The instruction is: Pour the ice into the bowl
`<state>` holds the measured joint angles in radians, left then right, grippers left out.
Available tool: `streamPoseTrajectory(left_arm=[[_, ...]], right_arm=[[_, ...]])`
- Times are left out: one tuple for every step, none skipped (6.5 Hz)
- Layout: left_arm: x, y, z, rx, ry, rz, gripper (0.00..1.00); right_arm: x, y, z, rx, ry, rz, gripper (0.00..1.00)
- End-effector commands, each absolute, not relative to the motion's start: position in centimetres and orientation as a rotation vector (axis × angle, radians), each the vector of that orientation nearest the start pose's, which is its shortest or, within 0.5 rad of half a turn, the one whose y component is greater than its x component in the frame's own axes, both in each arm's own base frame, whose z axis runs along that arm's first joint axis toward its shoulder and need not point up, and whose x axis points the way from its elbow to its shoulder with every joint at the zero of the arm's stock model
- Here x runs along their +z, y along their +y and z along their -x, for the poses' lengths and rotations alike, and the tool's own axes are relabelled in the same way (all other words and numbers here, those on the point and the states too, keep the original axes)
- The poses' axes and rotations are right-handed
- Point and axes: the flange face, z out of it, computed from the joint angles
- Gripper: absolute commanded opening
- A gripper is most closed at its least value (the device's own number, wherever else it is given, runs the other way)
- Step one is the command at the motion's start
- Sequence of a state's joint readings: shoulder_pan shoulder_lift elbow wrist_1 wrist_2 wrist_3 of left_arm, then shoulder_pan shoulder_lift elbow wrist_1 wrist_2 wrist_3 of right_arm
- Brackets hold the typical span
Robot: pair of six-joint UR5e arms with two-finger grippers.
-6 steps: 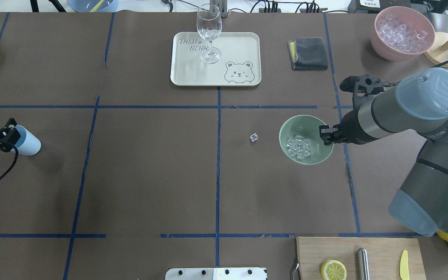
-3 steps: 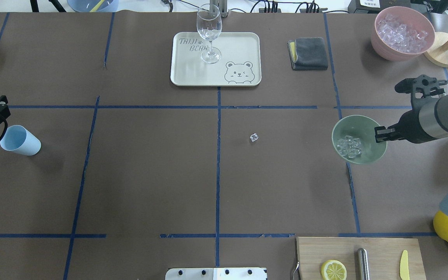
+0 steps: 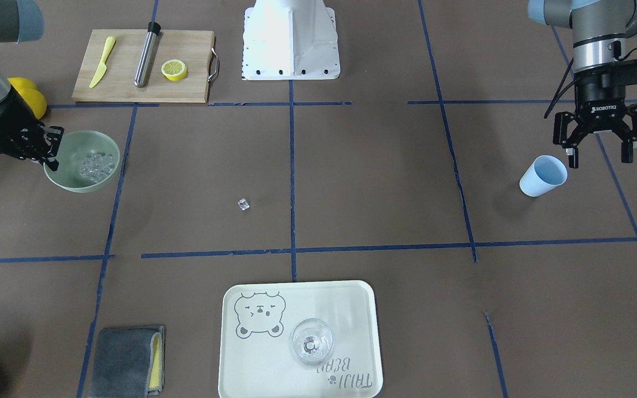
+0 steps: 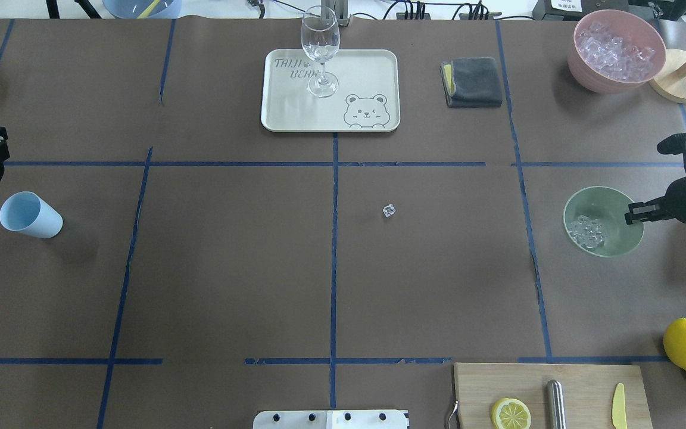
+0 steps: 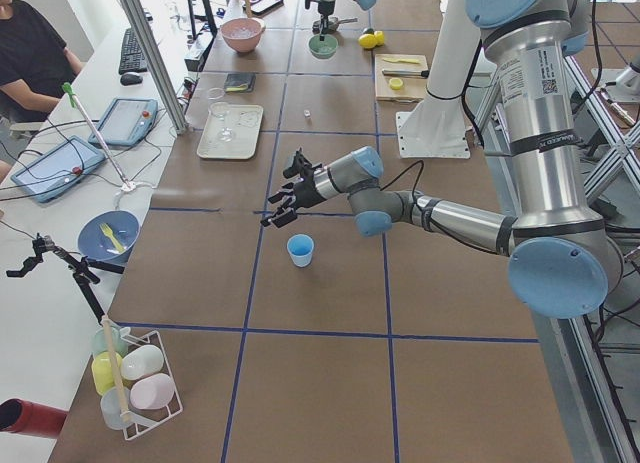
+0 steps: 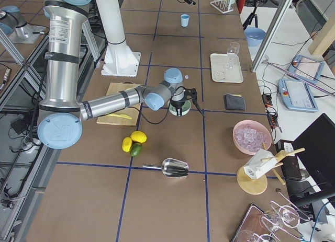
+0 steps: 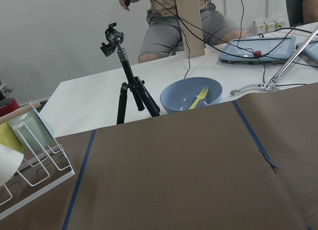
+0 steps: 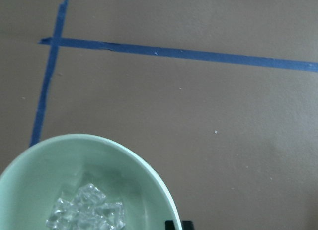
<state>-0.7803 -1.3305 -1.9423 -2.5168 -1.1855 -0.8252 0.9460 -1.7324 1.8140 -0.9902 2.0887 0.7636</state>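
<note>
Smooth rigid bowl (image 4: 616, 236) is pinched at rim by right gripper (image 4: 632, 213), left gripper (image 3: 599, 155) spread; loose ice (image 4: 587, 231) is expected to shift.

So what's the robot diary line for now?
right gripper: shut on bowl rim | ice: in bowl | one cube: loose on table | left gripper: open, near cup

The overhead camera looks forward and down on the tabletop (image 4: 230, 268); the front-facing one looks back, sharing the bear tray (image 4: 373, 65). Side cameras look along it from either end. The right wrist camera sits close above the bowl (image 8: 141, 195).
</note>
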Motion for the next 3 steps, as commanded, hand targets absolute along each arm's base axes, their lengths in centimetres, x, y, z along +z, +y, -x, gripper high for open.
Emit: streamPoseTrajectory(left_arm=[[48.6, -42.2, -17.1, -0.239, 0.475, -0.953, 1.00], [47.9, -43.0, -17.5, -0.238, 0.477, -0.947, 1.00], [48.6, -43.1, -17.4, -0.206, 0.495, -0.872, 1.00]], right_arm=[[62.5, -40.8, 18.2, -0.039, -0.813, -0.167, 0.38], [62.9, -40.9, 17.3, -0.037, -0.836, -0.159, 0.99], [63.6, -40.8, 15.2, -0.059, -0.818, -0.177, 1.00]])
